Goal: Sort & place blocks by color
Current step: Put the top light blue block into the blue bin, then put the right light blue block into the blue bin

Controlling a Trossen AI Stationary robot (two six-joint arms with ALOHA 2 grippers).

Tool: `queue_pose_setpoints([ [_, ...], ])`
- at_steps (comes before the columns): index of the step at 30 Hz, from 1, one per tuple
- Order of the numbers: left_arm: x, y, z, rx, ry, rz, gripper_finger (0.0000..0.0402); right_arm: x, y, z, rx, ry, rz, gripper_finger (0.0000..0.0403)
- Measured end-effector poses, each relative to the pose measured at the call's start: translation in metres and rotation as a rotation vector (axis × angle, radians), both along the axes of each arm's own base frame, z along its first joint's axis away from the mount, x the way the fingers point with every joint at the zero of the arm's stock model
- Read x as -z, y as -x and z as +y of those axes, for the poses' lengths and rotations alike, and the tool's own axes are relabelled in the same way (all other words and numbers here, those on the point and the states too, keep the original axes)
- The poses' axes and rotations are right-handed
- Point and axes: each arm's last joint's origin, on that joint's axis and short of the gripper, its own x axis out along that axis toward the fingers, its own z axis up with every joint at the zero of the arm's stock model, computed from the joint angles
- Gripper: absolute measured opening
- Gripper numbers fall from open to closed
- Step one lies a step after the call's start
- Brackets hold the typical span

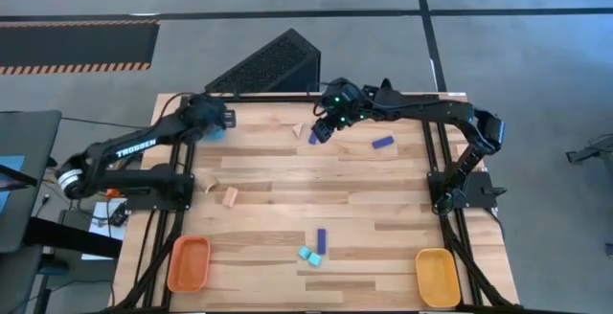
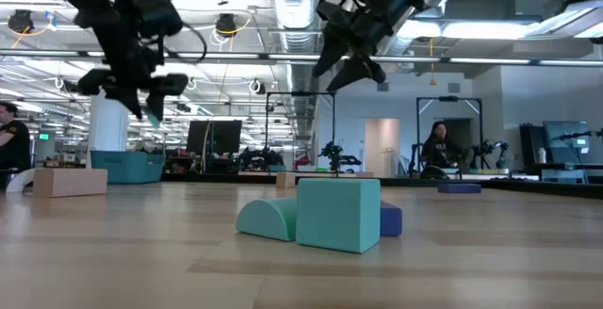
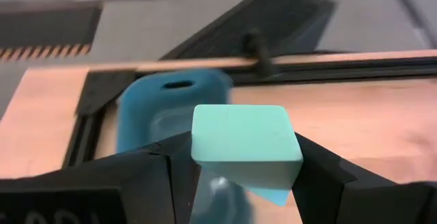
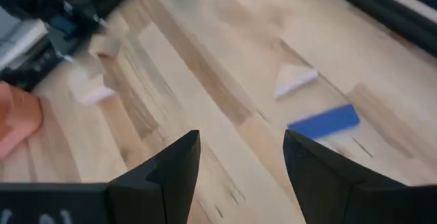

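Observation:
My left gripper (image 1: 215, 125) hovers over the table's far left corner, shut on a light cyan cube (image 3: 244, 144), above the teal tray (image 3: 164, 108). My right gripper (image 4: 242, 162) is open and raised near the far edge's middle, over a dark blue bar (image 4: 324, 123) and a pale wood wedge (image 4: 295, 80) lying flat on the table. Another blue bar (image 1: 383, 143) lies to the right. Two wood pieces (image 1: 223, 191) lie left of centre. Near the front, a blue bar (image 1: 321, 240) and cyan blocks (image 1: 308, 255) lie together. My left gripper pinches the cyan cube by two opposite side faces (image 3: 201, 157), one finger (image 3: 167, 176) on each side. The cube is lifted clear, high above the table, and hangs over the teal tray with its top face showing between the fingers.
An orange tray (image 1: 189, 263) sits at the near left corner and a yellow tray (image 1: 437, 276) at the near right corner. A dark perforated box (image 1: 273, 65) stands beyond the far edge. The middle of the wooden table (image 1: 287, 209) is bare. People show far off in the room.

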Motion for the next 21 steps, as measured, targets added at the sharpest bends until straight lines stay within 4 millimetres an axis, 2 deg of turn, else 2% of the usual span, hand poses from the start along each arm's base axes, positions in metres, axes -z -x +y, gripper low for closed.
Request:
queue_pose_setpoints([
  [4,0.016,0.011,0.021,-0.083,0.123,-0.023,0.0169,0.004,0.003,0.004,-0.015,-0.01,0.052,0.0232],
  [9,0.032,0.019,0.035,-0.124,0.239,-0.041,0.0175,0.012,0.016,0.001,0.02,0.02,0.153,0.0232],
  [17,0.032,0.02,0.034,-0.121,0.254,-0.041,0.0243,0.053,0.039,-0.017,0.093,-0.016,0.265,0.0232],
  [21,0.029,0.02,0.031,-0.056,0.28,-0.046,0.0271,0.074,0.043,-0.008,0.071,-0.032,0.323,0.0232],
])
